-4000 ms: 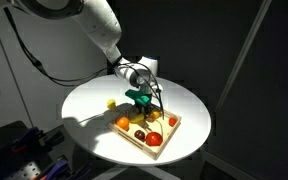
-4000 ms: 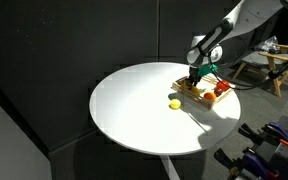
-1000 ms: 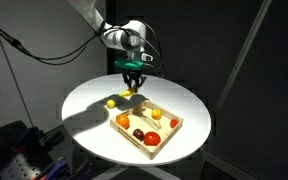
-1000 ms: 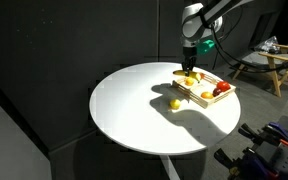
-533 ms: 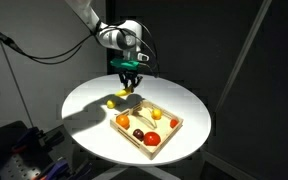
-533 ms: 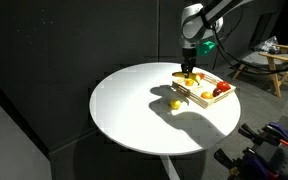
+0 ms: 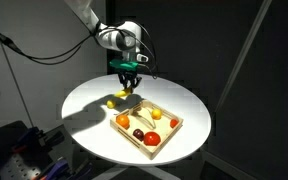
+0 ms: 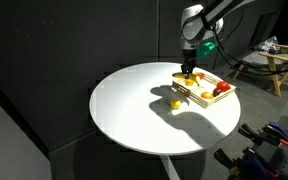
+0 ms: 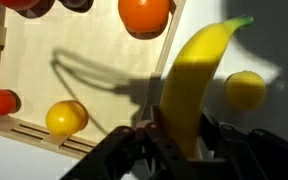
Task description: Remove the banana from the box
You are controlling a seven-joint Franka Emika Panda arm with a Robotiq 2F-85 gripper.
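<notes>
My gripper [image 9: 179,140] is shut on the yellow banana [image 9: 194,80], which takes up the middle of the wrist view and hangs over the box's wall and the white table. In both exterior views the gripper [image 7: 130,86] [image 8: 189,74] holds the banana above the table, just outside the box's edge. The pale wooden box [image 7: 174,129] [image 8: 197,98] [image 9: 74,90] lies on the round white table and holds round fruits. A small round yellow fruit [image 7: 111,102] [image 8: 174,103] [image 9: 245,90] lies on the table outside the box.
Inside the box I see an orange fruit [image 9: 144,14], a yellow round fruit [image 9: 66,118], a red one [image 9: 0,101] and dark ones at the top edge. The round white table [image 7: 84,120] [image 8: 134,110] stands before a dark curtain. Furniture stands at the right [image 8: 259,65].
Four seconds ago the gripper was low in the box; now it is raised beside the box with the banana in it. Over the last second it has barely moved.
</notes>
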